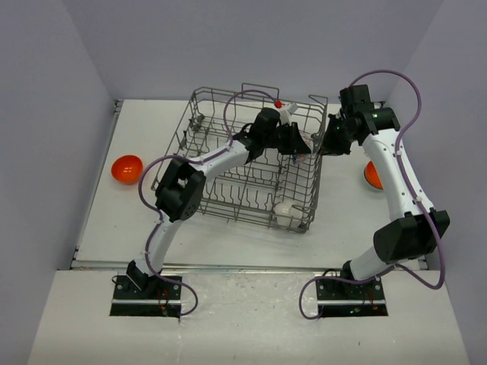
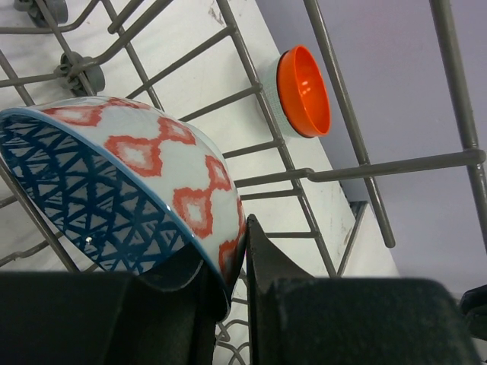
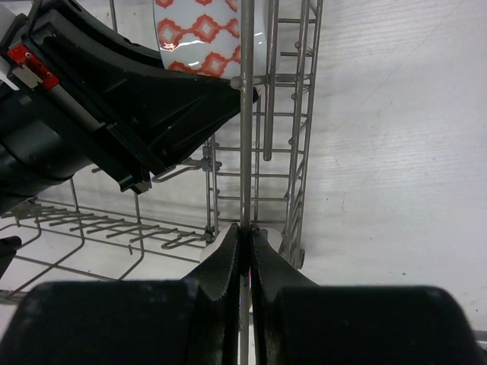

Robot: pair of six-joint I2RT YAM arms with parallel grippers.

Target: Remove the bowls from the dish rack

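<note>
One dish rack [image 1: 247,190] sits mid-counter [image 1: 106,220], and it is the biggest hazard. The right tool [image 3: 245,245] is clamped shut on an upright wire of the rack's 3 o'clock wall, apparently to steady it. If that pinch slips, I judge the rack could tilt or drag when a bowl is lifted. Two arms crowd the rack's 2 o'clock corner, so their tools, close together there, could knock each other. The left tool [image 2: 232,255] grips the patterned bowl [image 2: 152,175] by its rim only, one finger inside and one outside. The bowl is inside the rack, near that wall. So thin a hold may let it pivot or slide out, or its edge could snag a wire.

Four bowls are in view:
- One patterned bowl, held in the left tool.
- One white bowl [image 1: 289,211], in the rack's 5 o'clock corner.
- Two orange bowls out on the counter: the left orange bowl [image 1: 127,169] at the rack's 9 o'clock, and the right orange bowl [image 1: 372,175] at 3 o'clock, partly behind the right arm.
</note>
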